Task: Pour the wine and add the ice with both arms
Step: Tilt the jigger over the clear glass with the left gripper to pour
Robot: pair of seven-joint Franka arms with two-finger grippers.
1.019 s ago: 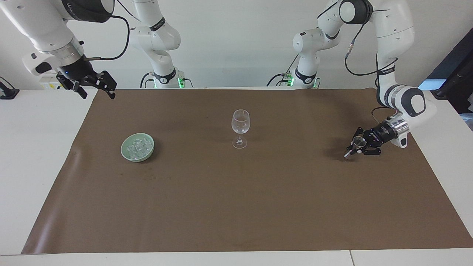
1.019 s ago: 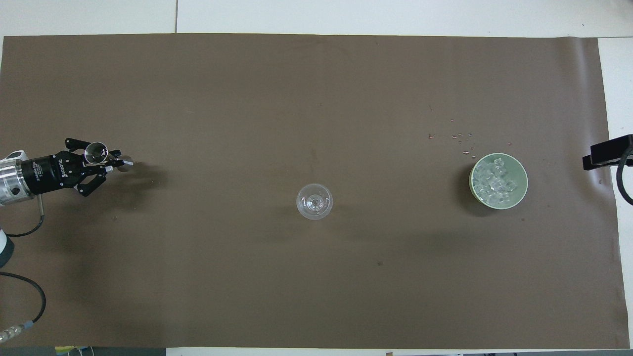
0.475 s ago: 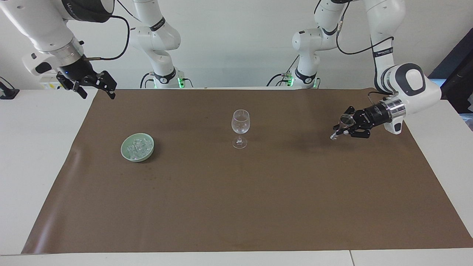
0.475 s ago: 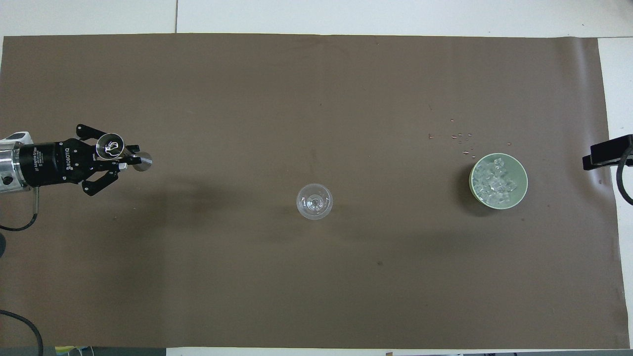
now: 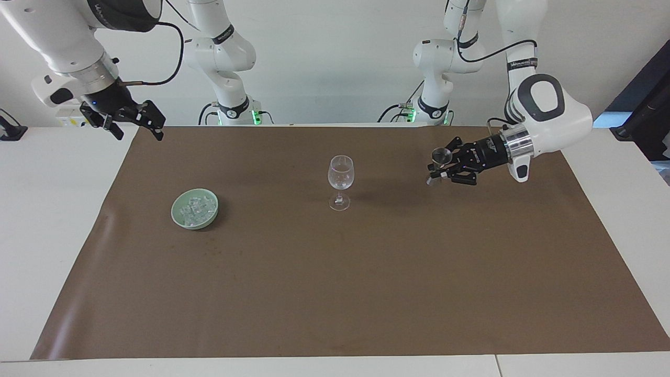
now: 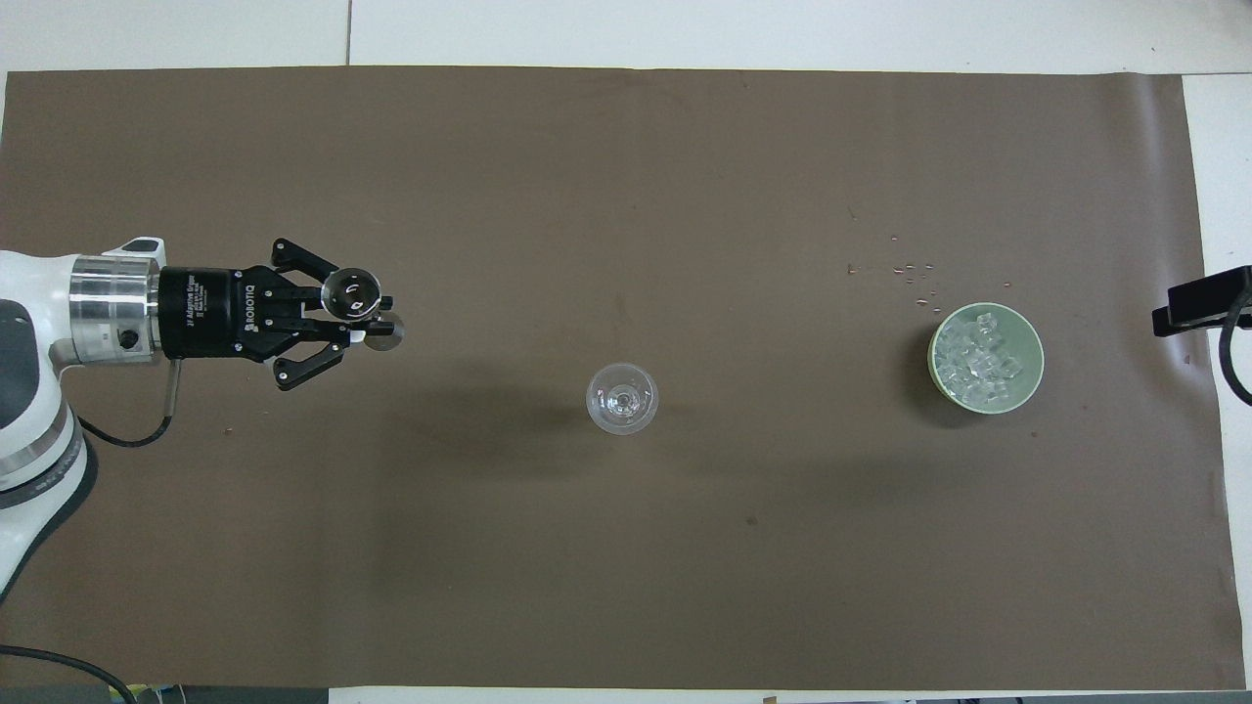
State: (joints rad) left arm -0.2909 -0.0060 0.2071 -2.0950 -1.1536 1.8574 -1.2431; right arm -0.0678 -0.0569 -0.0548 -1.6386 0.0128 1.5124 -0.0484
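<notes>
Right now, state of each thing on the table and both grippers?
stemmed glass: upright mid-mat, looks empty.
green bowl: upright toward the right arm's end, holds a heap of ice.
small metal cup: held in the air by the left gripper, over the mat beside the stemmed glass, mouth tipped up.
right gripper: raised over the mat's end edge, holding nothing, waiting.

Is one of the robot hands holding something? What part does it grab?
Yes. The left hand holds a small metal measuring cup up in the air, though which part it grips cannot be told. The right hand holds nothing.
</notes>
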